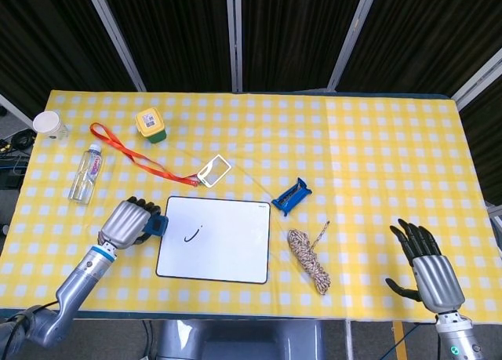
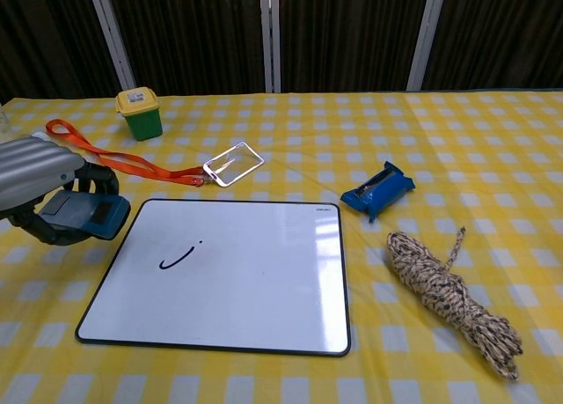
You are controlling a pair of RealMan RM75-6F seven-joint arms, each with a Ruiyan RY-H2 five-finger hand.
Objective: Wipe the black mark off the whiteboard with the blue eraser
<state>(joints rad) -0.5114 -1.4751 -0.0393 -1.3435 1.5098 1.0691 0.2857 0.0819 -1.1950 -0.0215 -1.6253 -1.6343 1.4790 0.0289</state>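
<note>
The whiteboard (image 1: pixel 235 250) (image 2: pixel 255 290) lies flat near the table's front edge, with a short black mark (image 1: pixel 191 234) (image 2: pixel 178 260) on its left part. My left hand (image 1: pixel 127 221) (image 2: pixel 40 175) grips the blue eraser (image 1: pixel 158 225) (image 2: pixel 92 216), lifted off the cloth just beside the board's upper left corner. The fingers curl around the eraser's edge and leave most of it in view. My right hand (image 1: pixel 429 272) is open with fingers spread at the front right corner, far from the board, and shows only in the head view.
A coiled rope (image 1: pixel 311 260) (image 2: pixel 449 285) lies right of the board and a blue snack packet behind it. A clear badge holder (image 1: pixel 213 170) on an orange lanyard (image 1: pixel 129 154), a yellow-green box (image 1: pixel 150 125), a bottle (image 1: pixel 85 172) and a cup (image 1: pixel 49 124) are at the back left.
</note>
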